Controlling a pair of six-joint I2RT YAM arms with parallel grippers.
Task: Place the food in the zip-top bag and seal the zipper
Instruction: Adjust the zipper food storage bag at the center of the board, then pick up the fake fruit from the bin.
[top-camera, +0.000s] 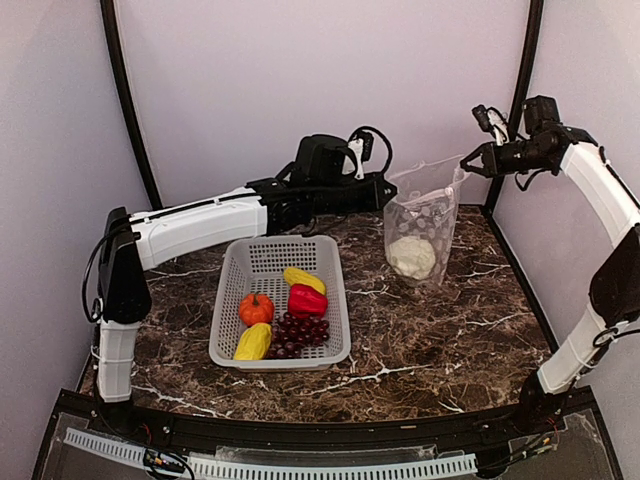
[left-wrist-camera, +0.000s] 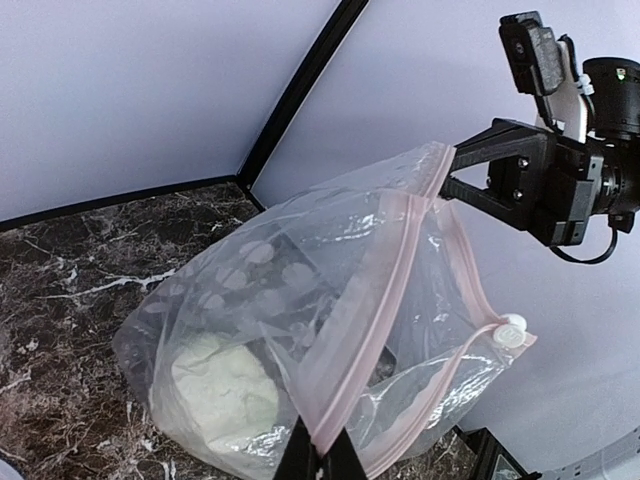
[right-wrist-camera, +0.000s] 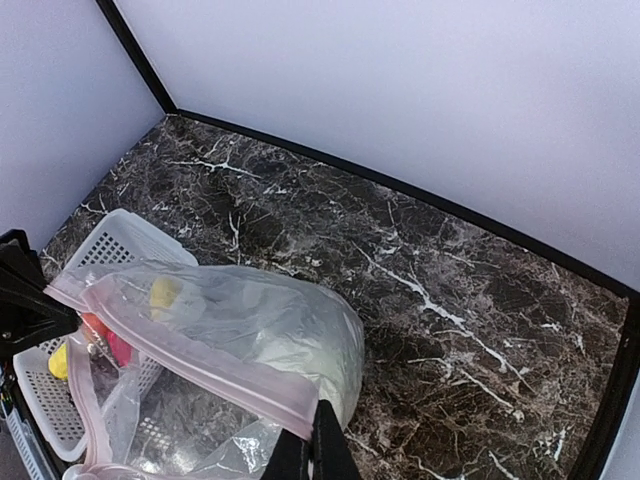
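Basket (top-camera: 280, 258) is sitting on the tabletop (top-camera: 430, 340), left of centre, and holding five pieces. Orange tomato (top-camera: 256, 308) and one yellow piece (top-camera: 253, 342) are lying on its left side. Second yellow piece (top-camera: 303, 279) and red pepper (top-camera: 307, 300) are lying toward the middle. Grapes (top-camera: 298, 335) are at the near right.

Left arm (top-camera: 200, 225) is stretching across behind the basket's far rim. Left claw (top-camera: 390, 192) is clamping the zipper strip (left-wrist-camera: 375, 320) at the left side of the bag's mouth. Left wrist view is showing its fingers (left-wrist-camera: 298, 462) pressed together on the pink strip.

Bag (top-camera: 425, 215) is standing upright just right of the basket and apart from it. Its bottom looks to be resting on the tabletop, and the two claws are holding its mouth up and spread between them. Cauliflower (top-camera: 412, 256) is lying inside, at the bottom of the bag. White slider (left-wrist-camera: 511, 331) is sitting at one end of the strip.

Right claw (top-camera: 467, 163) is gripping the right corner of the mouth, jaws closed on the strip. Right wrist view is showing its fingertips (right-wrist-camera: 328, 450) meeting over the pink edge, with the basket visible through the plastic.
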